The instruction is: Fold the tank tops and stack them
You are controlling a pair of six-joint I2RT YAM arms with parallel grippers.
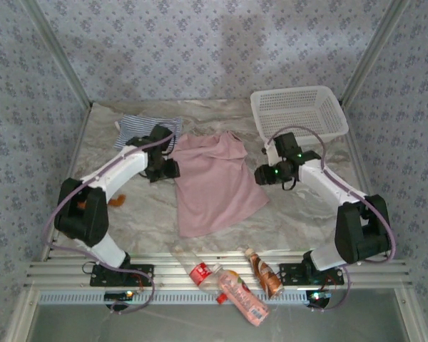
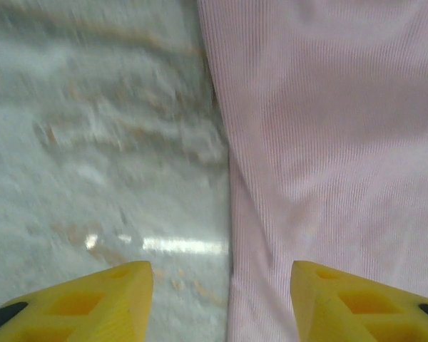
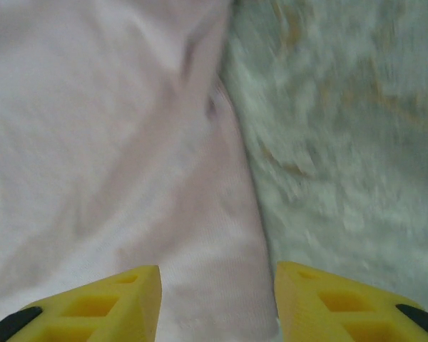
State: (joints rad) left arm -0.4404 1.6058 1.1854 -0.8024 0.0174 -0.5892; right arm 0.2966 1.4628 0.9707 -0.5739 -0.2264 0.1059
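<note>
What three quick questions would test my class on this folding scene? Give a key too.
1. True or false: the pink top lies in the basket.
2. Which is nearer the striped top: A, left end effector; B, right end effector?
3. Fill in: both end effectors stand ____, holding nothing.
Key: 1 false, it lies spread on the table; 2 A; 3 open.
</note>
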